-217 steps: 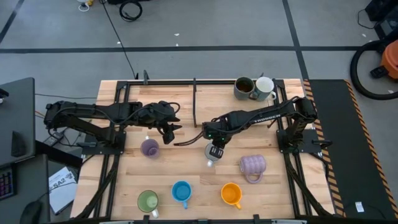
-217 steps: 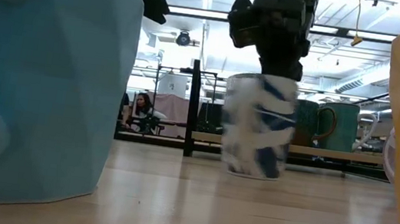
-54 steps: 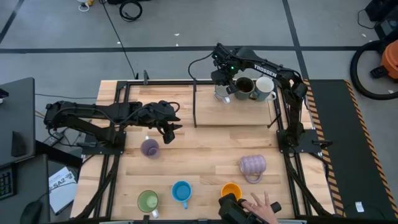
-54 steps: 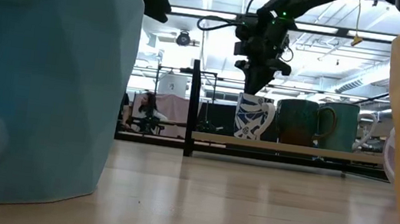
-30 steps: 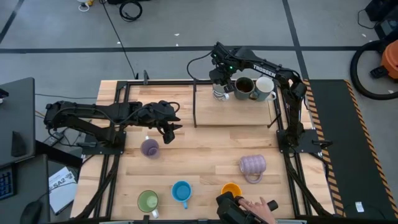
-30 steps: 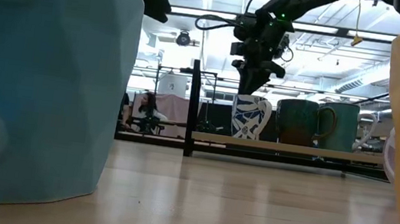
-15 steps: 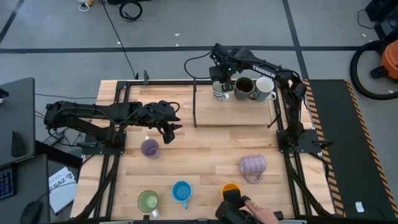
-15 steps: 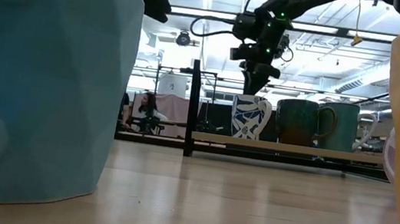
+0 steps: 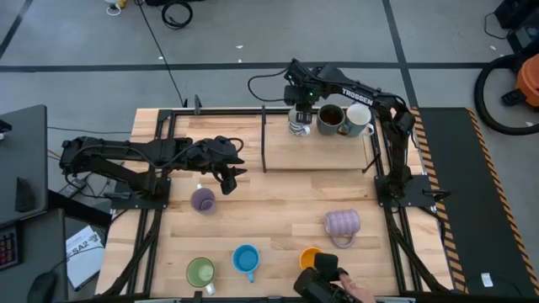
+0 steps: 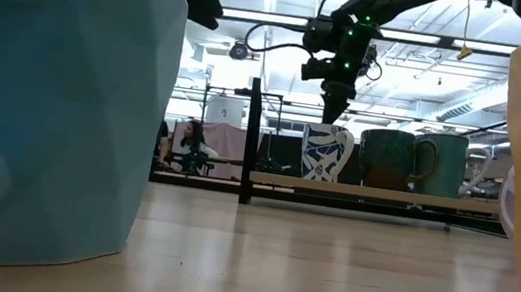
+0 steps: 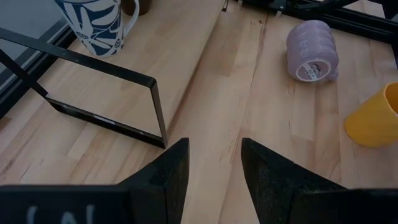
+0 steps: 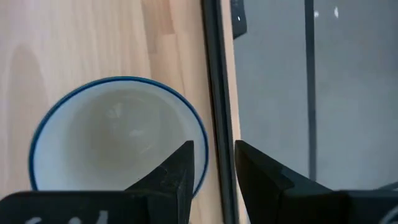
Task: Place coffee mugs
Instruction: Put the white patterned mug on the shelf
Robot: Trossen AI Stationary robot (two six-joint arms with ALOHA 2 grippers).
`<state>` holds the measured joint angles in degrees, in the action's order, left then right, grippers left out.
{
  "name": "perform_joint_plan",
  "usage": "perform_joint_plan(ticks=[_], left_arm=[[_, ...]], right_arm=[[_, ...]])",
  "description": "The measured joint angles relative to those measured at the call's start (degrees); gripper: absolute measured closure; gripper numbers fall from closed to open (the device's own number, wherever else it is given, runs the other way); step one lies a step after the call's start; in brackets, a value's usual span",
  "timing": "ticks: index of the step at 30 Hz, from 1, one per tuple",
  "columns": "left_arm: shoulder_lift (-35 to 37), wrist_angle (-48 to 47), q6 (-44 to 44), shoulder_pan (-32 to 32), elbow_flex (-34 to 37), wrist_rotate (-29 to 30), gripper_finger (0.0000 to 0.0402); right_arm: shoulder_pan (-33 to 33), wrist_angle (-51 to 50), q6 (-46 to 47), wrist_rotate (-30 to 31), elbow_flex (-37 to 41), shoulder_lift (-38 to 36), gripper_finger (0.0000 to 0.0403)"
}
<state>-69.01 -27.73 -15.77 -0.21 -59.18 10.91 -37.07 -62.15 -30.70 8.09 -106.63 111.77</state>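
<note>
Three mugs stand in a row on the raised board at the far edge: a white mug with blue pattern (image 9: pixel 296 125) (image 10: pixel 325 153), a dark mug (image 9: pixel 329 119) and a green mug with a white inside (image 9: pixel 360 119). My right gripper (image 9: pixel 296 109) (image 10: pixel 330 115) (image 12: pixel 214 149) hovers just above the patterned mug's rim (image 12: pixel 118 134), open and apart from it. My left gripper (image 9: pixel 232 175) (image 11: pixel 214 146) waits open near the small lilac mug (image 9: pixel 202 199). The ribbed lavender mug (image 9: pixel 341 223) lies on its side. Green (image 9: pixel 200 272), blue (image 9: pixel 245 259) and orange (image 9: pixel 311 255) mugs stand near the near edge.
A black metal frame (image 9: pixel 264 139) (image 11: pixel 106 93) bounds the raised board (image 9: pixel 316 150) on its left side. A person's hand with a dark object (image 9: pixel 324 284) reaches over the near edge beside the orange mug. Bare wood lies between the board and the near row.
My right gripper has carried the patterned mug from mid-table onto the board and let go of it there. At the near edge the person's hand has come in beside the orange mug.
</note>
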Motion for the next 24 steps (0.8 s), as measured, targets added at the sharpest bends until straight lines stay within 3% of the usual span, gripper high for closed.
perform_joint_plan(ticks=[8, 15, 24], left_arm=[[0.00, 0.00, 0.00, 0.01, 0.00, -0.01, 0.0248], [0.00, 0.00, 0.00, 0.00, 0.00, -0.01, 0.0248], [0.00, 0.00, 0.00, 0.02, 0.00, -0.01, 0.0248]], right_arm=[[-1.66, -2.22, 9.59, -0.93, 0.00, 0.00, 0.0282], [-2.98, -3.35, 15.10, -7.63, 0.00, 0.02, 0.0282], [-4.21, -4.15, 19.85, -8.49, 0.00, 0.02, 0.0282]])
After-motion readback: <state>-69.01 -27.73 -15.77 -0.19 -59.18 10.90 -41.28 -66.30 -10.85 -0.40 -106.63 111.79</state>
